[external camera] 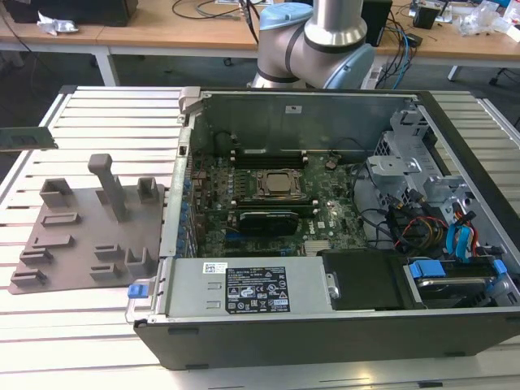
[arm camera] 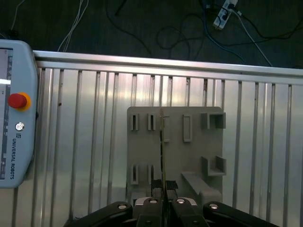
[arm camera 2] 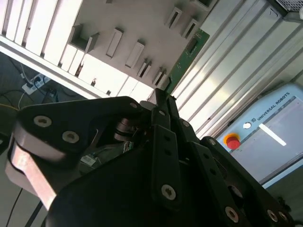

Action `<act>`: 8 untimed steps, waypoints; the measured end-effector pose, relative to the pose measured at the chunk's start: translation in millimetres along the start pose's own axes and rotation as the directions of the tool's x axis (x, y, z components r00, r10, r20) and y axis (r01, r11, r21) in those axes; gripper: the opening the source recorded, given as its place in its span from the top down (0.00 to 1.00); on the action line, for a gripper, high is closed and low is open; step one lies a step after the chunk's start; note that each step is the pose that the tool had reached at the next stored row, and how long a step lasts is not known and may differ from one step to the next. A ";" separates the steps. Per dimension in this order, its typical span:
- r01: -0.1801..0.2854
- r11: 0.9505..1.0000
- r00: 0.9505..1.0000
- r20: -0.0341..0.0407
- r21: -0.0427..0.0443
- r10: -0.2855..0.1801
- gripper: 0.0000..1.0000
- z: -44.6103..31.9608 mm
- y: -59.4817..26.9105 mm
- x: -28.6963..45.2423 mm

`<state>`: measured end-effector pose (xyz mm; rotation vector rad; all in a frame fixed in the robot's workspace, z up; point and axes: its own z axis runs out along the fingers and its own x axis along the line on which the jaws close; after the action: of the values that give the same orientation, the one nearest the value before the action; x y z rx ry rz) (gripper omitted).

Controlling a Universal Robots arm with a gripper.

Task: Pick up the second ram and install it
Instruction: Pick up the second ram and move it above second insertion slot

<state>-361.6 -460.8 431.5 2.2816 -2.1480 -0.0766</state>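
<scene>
The second ram (external camera: 24,138), a thin green stick, hangs in the air at the exterior view's far left, above the slatted table and beyond the grey holder tray (external camera: 81,236). In the first wrist view my gripper (arm camera: 163,187) is shut on the ram (arm camera: 163,146), which shows edge-on and points out over the tray (arm camera: 194,146). In the second wrist view the ram's green face (arm camera 2: 187,54) sticks out from the black fingertips (arm camera 2: 161,101). The motherboard (external camera: 268,195) lies inside the open computer case (external camera: 325,317), well toward the exterior view's right of the ram.
The tray carries an upright post (external camera: 110,183) and several raised slots. A teach pendant (arm camera: 14,123) with a red stop button lies on the slatted table (external camera: 106,122). The case's left wall (external camera: 175,203) stands between tray and motherboard. Drives and cables (external camera: 447,236) fill the case's right side.
</scene>
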 end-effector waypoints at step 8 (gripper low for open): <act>0.000 1.000 1.000 0.000 -0.001 0.000 0.86 -1.1 -37.5 2.2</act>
<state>-324.0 -460.8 431.2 2.2806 -2.1472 -0.0778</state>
